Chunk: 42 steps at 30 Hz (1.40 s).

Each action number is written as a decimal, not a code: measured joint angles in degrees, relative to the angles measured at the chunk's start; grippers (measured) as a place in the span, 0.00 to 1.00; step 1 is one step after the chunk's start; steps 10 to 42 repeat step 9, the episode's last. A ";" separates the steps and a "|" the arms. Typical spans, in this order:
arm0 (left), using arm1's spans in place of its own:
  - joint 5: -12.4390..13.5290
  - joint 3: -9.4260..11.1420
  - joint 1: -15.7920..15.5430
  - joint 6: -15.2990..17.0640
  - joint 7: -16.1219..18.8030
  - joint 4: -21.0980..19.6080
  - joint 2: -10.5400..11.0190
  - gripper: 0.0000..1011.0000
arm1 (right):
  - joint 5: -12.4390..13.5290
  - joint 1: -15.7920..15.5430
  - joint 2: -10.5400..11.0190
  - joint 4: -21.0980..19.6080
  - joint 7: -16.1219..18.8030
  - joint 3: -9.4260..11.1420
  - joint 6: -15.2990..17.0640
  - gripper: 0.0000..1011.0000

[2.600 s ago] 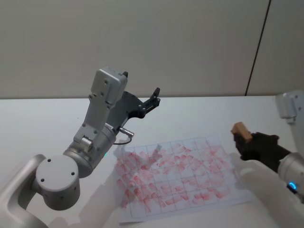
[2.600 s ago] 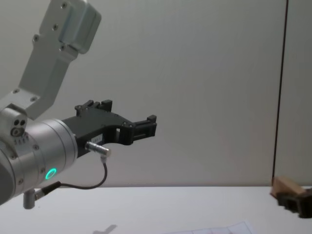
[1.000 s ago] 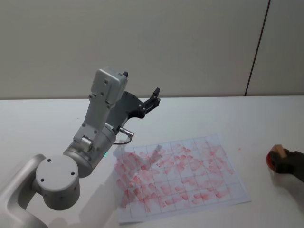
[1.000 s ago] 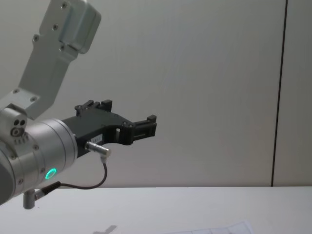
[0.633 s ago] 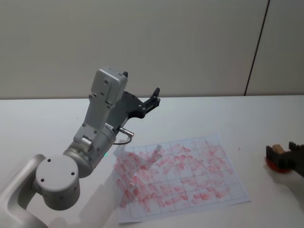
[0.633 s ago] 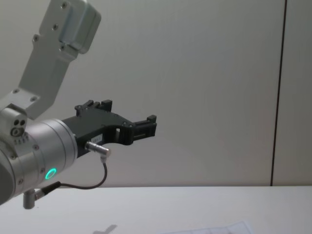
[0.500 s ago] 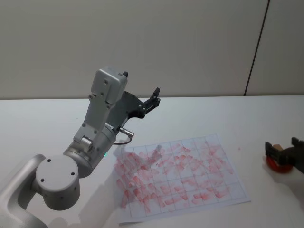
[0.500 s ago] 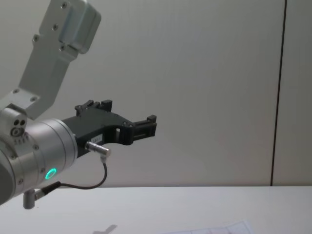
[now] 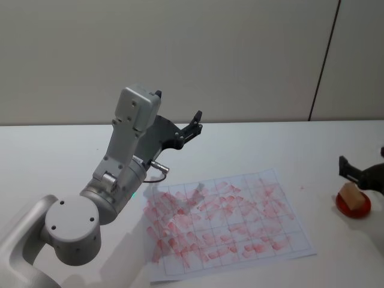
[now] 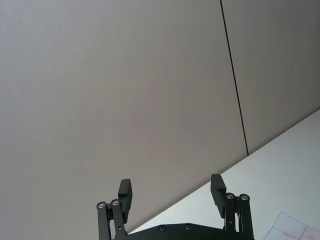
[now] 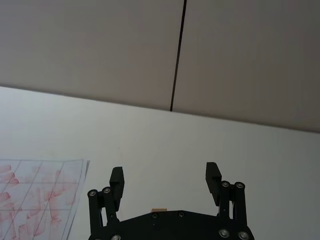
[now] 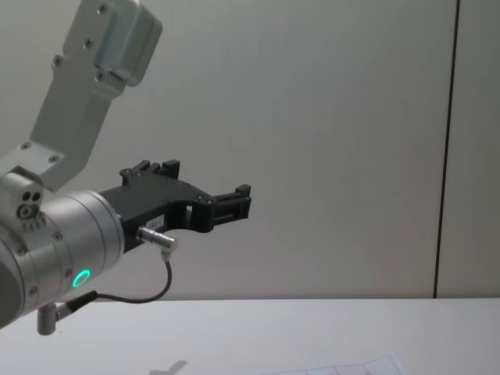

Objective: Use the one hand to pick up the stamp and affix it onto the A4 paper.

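The stamp (image 9: 353, 195), a small tan wooden block, rests on a round red ink pad (image 9: 354, 208) at the table's right edge. My right gripper (image 9: 362, 171) hovers just behind and above it, open and holding nothing. The right wrist view shows that gripper (image 11: 165, 174) with jaws spread and a sliver of the stamp (image 11: 159, 210) beneath its base. The A4 paper (image 9: 228, 225), gridded and covered in red stamp marks, lies in the middle of the table. My left gripper (image 9: 193, 124) is parked high above the table's left side, open; it also appears in the chest view (image 12: 234, 199).
The left arm's silver body (image 9: 120, 174) rises to the left of the paper. A beige wall with a dark vertical seam (image 9: 324, 60) stands behind the white table (image 9: 252, 150). Corners of the paper (image 11: 35, 200) (image 10: 300, 227) show in both wrist views.
My right gripper carried the stamp rightward off the paper, set it down on the red pad, opened and drew back from it. The left arm has not moved.
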 joint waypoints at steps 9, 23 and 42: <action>0.00 0.00 0.00 0.00 0.00 0.00 0.00 0.99 | -1.77 -2.40 1.24 -3.91 -0.24 0.86 -6.84 0.99; 0.00 0.00 0.00 0.00 0.00 0.00 0.00 0.99 | -1.77 -2.40 1.24 -3.91 -0.24 0.86 -6.84 0.99; 0.00 0.00 0.00 0.00 0.00 0.00 0.00 0.99 | -1.77 -2.40 1.24 -3.91 -0.24 0.86 -6.84 0.99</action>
